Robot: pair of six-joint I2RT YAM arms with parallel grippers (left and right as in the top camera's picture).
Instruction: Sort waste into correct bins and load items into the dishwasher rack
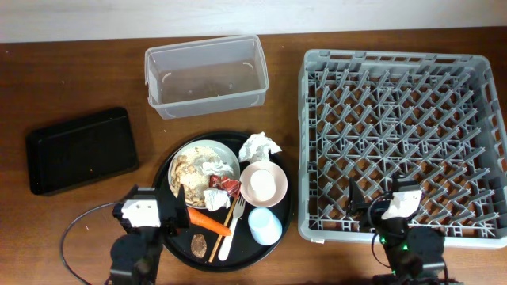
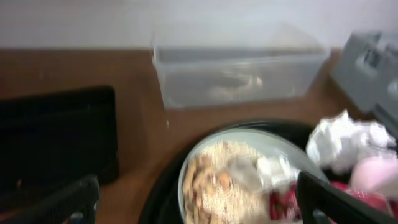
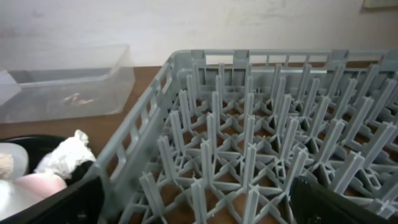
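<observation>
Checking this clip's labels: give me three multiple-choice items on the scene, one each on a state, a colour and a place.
1. The rack is: A full; B empty; C half full.
2. The bowl is: A pink; B green; C black.
3. The carrot lies: A in the bowl; B in the rack; C on the round tray.
Answers: 1 B, only bare pegs show; 2 A, plainly pink in the overhead view; 3 C, it lies beside the fork on the tray's near side.

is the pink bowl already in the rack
No, the pink bowl sits on the round black tray, left of the grey rack.
</observation>
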